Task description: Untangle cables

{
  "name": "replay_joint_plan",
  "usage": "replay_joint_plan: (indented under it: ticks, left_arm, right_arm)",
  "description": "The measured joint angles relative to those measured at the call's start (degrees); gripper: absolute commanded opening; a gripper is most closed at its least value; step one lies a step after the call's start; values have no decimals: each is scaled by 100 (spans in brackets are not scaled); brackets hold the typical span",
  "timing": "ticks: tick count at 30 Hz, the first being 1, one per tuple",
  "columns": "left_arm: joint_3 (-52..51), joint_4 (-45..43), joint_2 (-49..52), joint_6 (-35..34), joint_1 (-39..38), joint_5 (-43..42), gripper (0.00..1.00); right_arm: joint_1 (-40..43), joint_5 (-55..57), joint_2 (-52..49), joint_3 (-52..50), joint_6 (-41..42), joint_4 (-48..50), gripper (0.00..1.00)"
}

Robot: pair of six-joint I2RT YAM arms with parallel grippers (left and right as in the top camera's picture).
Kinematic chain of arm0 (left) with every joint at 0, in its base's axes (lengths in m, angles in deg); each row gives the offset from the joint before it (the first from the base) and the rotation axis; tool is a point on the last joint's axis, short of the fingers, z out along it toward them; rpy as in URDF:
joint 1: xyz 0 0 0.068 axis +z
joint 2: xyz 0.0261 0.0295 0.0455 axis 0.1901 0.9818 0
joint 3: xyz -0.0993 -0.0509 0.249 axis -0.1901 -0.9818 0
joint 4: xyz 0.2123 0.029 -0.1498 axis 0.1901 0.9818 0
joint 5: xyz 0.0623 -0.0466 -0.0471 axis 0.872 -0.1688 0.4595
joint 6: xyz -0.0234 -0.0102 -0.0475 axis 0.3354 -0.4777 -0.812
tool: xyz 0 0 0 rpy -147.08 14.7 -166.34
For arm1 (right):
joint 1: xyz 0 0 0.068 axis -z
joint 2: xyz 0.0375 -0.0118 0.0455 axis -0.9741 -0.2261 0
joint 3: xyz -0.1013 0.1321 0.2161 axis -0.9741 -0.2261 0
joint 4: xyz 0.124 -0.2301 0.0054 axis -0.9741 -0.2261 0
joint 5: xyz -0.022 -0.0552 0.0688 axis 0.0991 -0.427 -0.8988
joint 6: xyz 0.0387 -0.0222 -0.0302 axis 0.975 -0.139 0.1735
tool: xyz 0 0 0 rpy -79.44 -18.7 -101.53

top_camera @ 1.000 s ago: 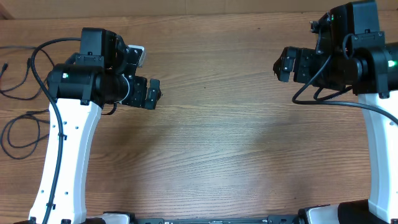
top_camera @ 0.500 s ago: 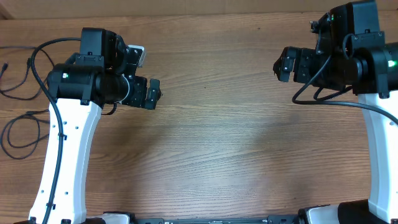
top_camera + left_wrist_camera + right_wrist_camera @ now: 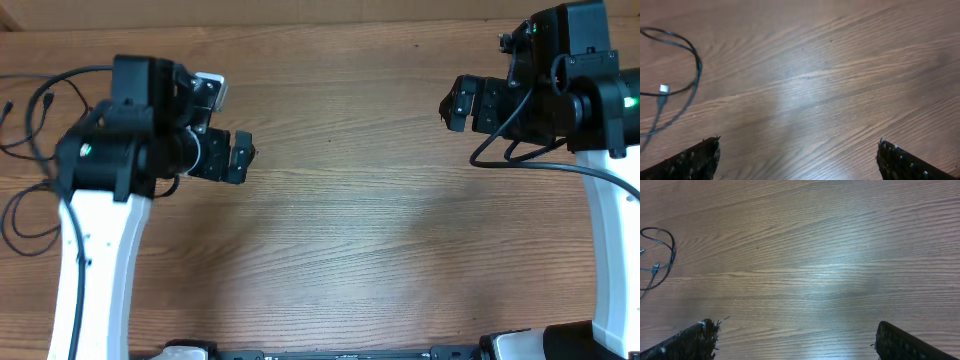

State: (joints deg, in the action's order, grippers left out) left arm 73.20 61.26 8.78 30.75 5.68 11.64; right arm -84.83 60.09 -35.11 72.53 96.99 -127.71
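Currently, the left fingers (image 3: 695, 157) are spread wide and hold nothing. The right fingers (image 3: 690, 337) are likewise spread wide and empty. The cables (image 3: 698, 65) lie loosely looped on the worktop (image 3: 340, 230) at its left edge, apart from both sets of fingers.

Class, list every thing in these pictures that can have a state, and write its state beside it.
cables: lying in loose loops on the table, held by neither gripper.
silver-tipped plug: free, plugged into nothing.
left gripper: open wide, empty.
right gripper: open wide, empty.
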Motion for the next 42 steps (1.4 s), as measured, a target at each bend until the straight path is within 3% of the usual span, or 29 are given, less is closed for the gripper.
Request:
replay_joint_plan:
  ticks: [27,33,34,42]
  left_arm:
    - [-35,79,-2889,0,0,2,100]
    - [-1801,-1727,-3705,-17,0,-162,100]
    - [-2527,-2734,-4011,-24,0,-275,100]
    - [-6035,-6496,-5890,-31,0,-804,100]
  right_arm:
    - [0,0,0,0,2,0,100]
    - [0,2,0,0,4,-2,100]
    - [0,0,0,0,0,-2,100]
    - [0,-2,0,0,4,-4,100]
